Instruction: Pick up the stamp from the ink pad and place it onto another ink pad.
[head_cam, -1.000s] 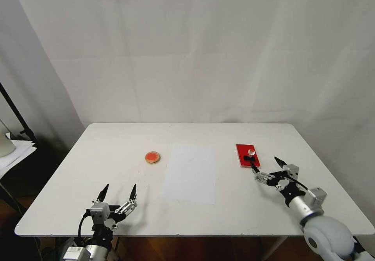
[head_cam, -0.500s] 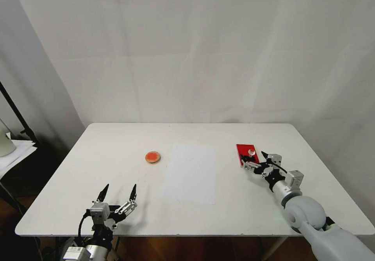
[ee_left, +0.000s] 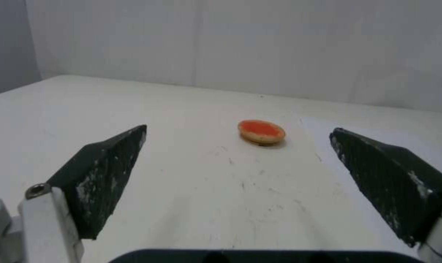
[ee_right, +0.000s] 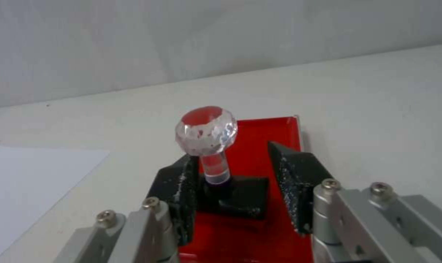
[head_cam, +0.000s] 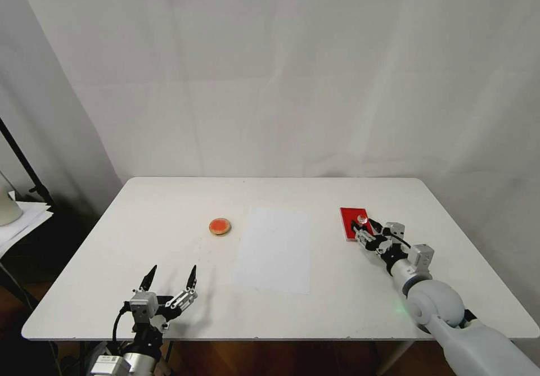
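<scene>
The white table (head_cam: 169, 218) spreads before me, with a white sheet of paper (head_cam: 274, 250) lying flat at its centre. At about three o'clock from the paper lies the ink pad (head_cam: 349, 220), red and rectangular. At about ten o'clock from the paper, well apart from the red pad, sits another ink pad (head_cam: 219, 226), a small round disc with an orange top and tan rim. My right gripper (ee_right: 238, 182) is low over the near end of the red pad, its dark fingers (ee_right: 293, 175) parted to either side of the stamp (ee_right: 212, 153); one finger is just beside the clear stem, the other stands a little apart, and I cannot tell whether either touches. The stamp stands upright on the red pad, black base down, glassy knob up. My left gripper (head_cam: 170, 277) rests at the table's near edge, at eight o'clock from the paper, fingers spread wide with nothing between them.
</scene>
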Tool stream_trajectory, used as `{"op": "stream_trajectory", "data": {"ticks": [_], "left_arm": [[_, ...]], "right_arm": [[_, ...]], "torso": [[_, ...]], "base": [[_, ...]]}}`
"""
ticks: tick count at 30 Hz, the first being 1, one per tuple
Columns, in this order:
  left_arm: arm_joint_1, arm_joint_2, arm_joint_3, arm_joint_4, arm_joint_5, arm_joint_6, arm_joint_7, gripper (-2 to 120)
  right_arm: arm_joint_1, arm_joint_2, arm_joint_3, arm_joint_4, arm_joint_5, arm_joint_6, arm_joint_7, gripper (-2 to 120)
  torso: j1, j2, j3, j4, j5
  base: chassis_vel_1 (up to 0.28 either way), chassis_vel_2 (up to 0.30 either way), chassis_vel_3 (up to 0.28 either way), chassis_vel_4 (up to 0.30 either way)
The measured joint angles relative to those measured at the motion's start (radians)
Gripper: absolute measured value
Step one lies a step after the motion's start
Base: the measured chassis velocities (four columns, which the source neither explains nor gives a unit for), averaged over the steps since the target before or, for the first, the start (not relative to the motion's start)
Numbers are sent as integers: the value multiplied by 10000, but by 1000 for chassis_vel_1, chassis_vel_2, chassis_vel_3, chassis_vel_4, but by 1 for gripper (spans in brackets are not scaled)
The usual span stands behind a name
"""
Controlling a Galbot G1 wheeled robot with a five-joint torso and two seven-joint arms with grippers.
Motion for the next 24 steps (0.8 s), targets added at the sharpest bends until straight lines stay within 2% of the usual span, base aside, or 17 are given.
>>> {"op": "stream_trajectory", "data": {"ticks": [1,3,5,6,8,16,20,24], "left_arm": [[0,0,0,0,0,0,0,100],[0,0,0,0,0,0,0,100],[0,0,0,0,0,0,0,100],[0,0,0,0,0,0,0,100],[0,0,0,0,0,0,0,100],[0,0,0,0,0,0,0,100],[0,0,0,0,0,0,0,100],[0,1,0,0,0,0,0,100]], "right_arm": [[0,0,0,0,0,0,0,39],[0,1,-56,-11,0,-21,0,28],[6,6,-75,-15,0,-32,0,25],[18,12,-99,-21,0,-42,0,18],[37,15,-115,-35,0,-47,0,11],[116,-122,-157,5,-9,-85,-28,9],[555,-475,-354,341,46,-74,-249,9],[1703,-763,-1290,518,168,47,-771,9]], "torso": [[0,0,0,0,0],[0,0,0,0,0],[0,0,0,0,0],[0,1,-1,0,-1],[0,1,-1,2,-2],[0,0,0,0,3],[0,1,0,-2,-2],[0,1,0,-1,-3]], "base": [[0,0,0,0],[0,0,0,0],[0,0,0,0],[0,0,0,0],[0,0,0,0],[0,0,0,0],[0,0,0,0],[0,0,0,0]]}}
